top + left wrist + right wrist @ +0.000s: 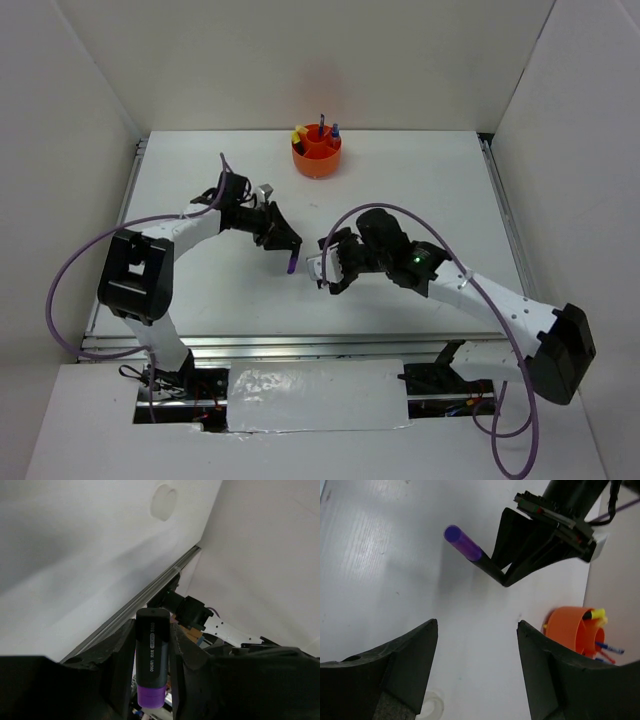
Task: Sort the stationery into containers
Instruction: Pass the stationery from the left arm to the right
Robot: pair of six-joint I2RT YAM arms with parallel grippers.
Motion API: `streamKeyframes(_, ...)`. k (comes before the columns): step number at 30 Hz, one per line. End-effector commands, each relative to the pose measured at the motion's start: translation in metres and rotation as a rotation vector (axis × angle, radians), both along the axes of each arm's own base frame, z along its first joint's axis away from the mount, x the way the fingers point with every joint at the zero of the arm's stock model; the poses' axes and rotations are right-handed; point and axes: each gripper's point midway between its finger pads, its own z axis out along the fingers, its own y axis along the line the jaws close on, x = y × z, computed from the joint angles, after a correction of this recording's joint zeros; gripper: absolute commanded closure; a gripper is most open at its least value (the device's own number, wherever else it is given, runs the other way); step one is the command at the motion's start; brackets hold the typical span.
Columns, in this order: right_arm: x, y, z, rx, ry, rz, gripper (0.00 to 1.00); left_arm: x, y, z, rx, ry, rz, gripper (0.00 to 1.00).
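Left gripper (283, 237): clamped on the black cap of the purple plastic highlighter (291, 264); purple end points toward the near side of the white table (430, 190). Not yet sorted.
Right gripper (325, 262): fingers apart, nothing held, just beside the highlighter.
Round bright orange plastic desk organiser (316, 160): far centre of the table, well apart from both grippers.
Already sorted: yellow black-capped highlighter (596, 614) and thin blue pen (606, 647), standing in the compartments.
Left to sort: purple highlighter; faint clear ring (432, 701), probably tape, on the table below the right gripper.
Hard to make out: other organiser contents too small; compartment walls partly cut off; bottle and pale stick not identifiable.
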Motion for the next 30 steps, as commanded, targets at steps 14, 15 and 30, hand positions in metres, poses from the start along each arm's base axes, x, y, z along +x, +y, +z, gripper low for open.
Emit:
streamKeyframes(14,-0.024,0.063,-0.014,-0.151,-0.157,0.495,0.31,-0.019,-0.013,0.016,-0.009,0.025,-0.046,1.00)
streamKeyframes(15,-0.025,0.064,-0.020,-0.165,-0.147,0.506,0.32,-0.021,-0.015,0.016,-0.011,0.027,-0.052,1.00)
streamKeyframes(30,-0.009,0.077,-0.015,-0.217,-0.234,0.536,0.95,-0.016,-0.009,0.033,-0.029,-0.060,-0.037,0.27)
